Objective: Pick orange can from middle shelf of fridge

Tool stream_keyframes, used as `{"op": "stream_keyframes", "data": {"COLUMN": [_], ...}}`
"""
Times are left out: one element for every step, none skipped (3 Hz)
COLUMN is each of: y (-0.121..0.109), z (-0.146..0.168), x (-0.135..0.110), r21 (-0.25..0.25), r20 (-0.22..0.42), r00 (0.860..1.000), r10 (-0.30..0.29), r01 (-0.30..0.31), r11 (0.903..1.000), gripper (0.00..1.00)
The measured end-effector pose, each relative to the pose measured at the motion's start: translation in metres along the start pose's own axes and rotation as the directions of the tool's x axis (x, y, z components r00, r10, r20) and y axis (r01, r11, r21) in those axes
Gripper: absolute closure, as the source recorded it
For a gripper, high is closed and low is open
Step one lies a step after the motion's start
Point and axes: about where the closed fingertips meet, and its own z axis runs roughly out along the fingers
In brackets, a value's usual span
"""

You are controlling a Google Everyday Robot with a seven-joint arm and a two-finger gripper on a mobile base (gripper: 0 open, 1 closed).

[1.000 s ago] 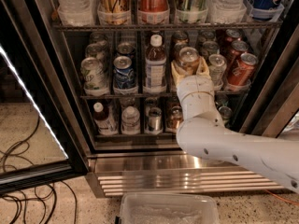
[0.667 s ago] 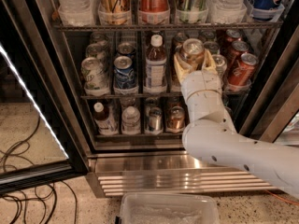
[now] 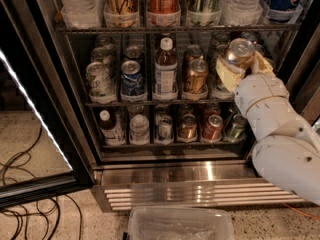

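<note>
My gripper (image 3: 243, 68) is in front of the right side of the fridge (image 3: 200, 171), level with the middle shelf (image 3: 150, 103). It is shut on an orange can (image 3: 239, 53), coppery with a silver top, which leans a little and sits out in front of the can rows. Pale yellow fingers (image 3: 226, 75) clasp it from both sides. My white arm (image 3: 280, 134) covers the shelf's right end. A second coppery can (image 3: 195, 77) stands in a cup holder on the middle shelf, left of the gripper.
The middle shelf also holds a white-capped bottle (image 3: 165, 70), a blue can (image 3: 133, 79) and a silver-green can (image 3: 98, 81). Bottles and cans fill the shelf above and the shelf below (image 3: 186, 127). The open glass door (image 3: 30, 134) is at the left, cables (image 3: 25, 184) lie on the floor, and a clear plastic bin (image 3: 180, 224) sits below.
My gripper has moved right and slightly up with the orange can in it, away from the can's place in the row. The arm has swung right with it.
</note>
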Motion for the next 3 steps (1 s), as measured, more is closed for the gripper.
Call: {"op": "stream_keyframes", "data": {"y": [-0.009,0.017,0.034], "z": [-0.013,-0.012,-0.015], "x": [0.029,0.062,0.07], "r21": [-0.071,-0.151,-0.182], "r20": [-0.112,-0.205,-0.23], "r00": [0.992,0.963,0.945], "r10": [0.051,0.177,0.234], "r01": [-0.059,-0.21,-0.278], "r11": [0.9957,0.966,0.9431], "gripper": [1.0,1.0,1.0]}}
